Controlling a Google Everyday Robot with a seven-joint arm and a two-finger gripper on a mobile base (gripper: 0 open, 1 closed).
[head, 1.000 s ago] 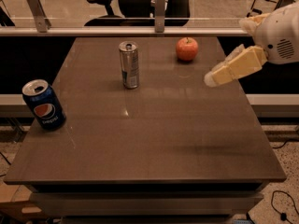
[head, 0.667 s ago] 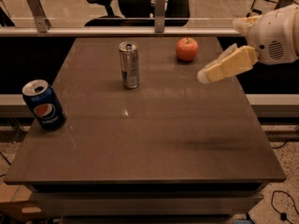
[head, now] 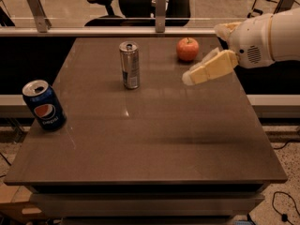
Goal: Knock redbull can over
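so the table (head: 164,139) is seen from above its near edge, tilted down toward the far one, gripper (head: 194,75) framed near far-right corner

A brown table (head: 154,144) fills the middle under dim, warm light. At 12 o'clock a metal rail (head: 93,31) fronts black office chairs (head: 105,3). Speckled floor (head: 288,172) and a black cable (head: 280,209) lie at 5 o'clock. The gripper (head: 188,78) hovers at 2 o'clock.

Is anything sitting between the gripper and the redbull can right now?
Nothing visible. The gripper hangs right of the redbull can with bare table between; the apple sits farther back, off that line.
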